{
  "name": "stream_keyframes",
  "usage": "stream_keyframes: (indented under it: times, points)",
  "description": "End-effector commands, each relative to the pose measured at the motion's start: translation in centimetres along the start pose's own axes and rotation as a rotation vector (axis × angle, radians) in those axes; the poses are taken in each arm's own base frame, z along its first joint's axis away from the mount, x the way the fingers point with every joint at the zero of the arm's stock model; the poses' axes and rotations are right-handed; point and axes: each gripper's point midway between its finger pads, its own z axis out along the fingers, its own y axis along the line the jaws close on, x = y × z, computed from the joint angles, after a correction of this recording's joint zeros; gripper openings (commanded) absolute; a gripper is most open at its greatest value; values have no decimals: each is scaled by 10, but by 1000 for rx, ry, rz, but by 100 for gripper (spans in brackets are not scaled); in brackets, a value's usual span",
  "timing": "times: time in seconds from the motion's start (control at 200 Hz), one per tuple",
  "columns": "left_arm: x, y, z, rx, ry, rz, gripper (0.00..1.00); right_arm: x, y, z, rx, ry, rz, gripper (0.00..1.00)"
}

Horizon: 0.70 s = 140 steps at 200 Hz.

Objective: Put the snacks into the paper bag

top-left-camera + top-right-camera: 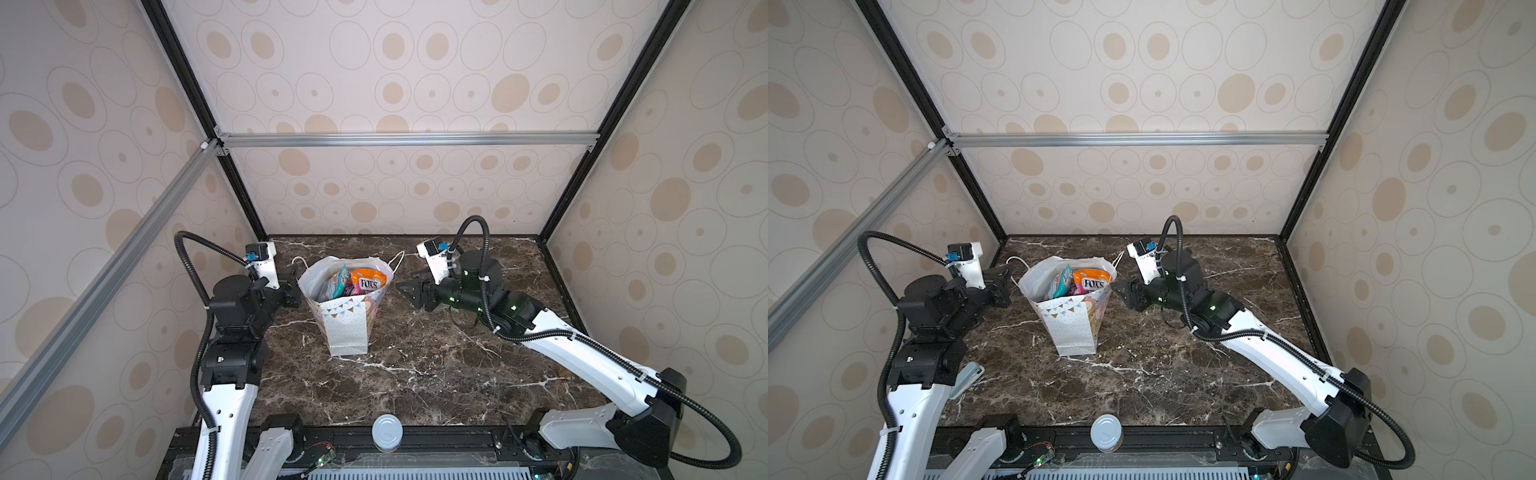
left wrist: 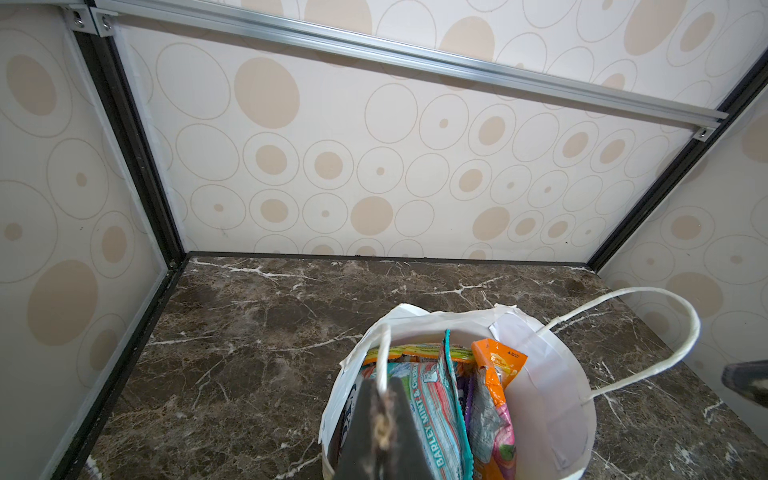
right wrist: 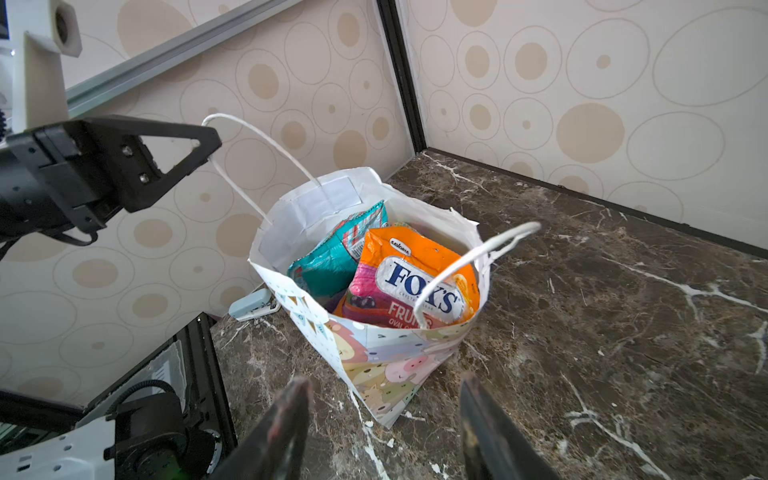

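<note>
The white paper bag [image 1: 347, 328] [image 1: 1077, 328] stands upright mid-table, its mouth held wide. Several snacks sit inside it: an orange FOX'S packet [image 1: 370, 282] [image 3: 415, 270] and a teal packet [image 1: 334, 284] [image 2: 432, 407] stand on top, with purple and pink ones partly hidden beneath. My left gripper [image 2: 384, 386] [image 3: 208, 141] is shut on the bag's left cord handle [image 3: 257, 137], just above the rim. My right gripper [image 3: 384, 380] [image 1: 399, 286] hovers open beside the bag's right side, nothing between its fingers. The other handle [image 3: 469, 257] hangs free.
A white round cap [image 1: 387, 432] sits on the front rail. A pale blue flat object [image 1: 967, 376] [image 3: 251, 305] lies at the table's left edge by the left arm. Patterned walls close in the table at the back and on both sides.
</note>
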Motion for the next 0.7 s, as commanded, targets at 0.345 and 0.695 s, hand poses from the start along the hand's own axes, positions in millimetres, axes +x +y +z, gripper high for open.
stream_keyframes:
  times: [0.345, 0.695]
  points:
    - [-39, -11, -14, 33, -111, 37, 0, -23, 6, 38, -124, -14, 52, 45]
    - [-47, -35, -3, 176, -65, 50, 0, -60, 13, 40, -108, -4, -65, 0]
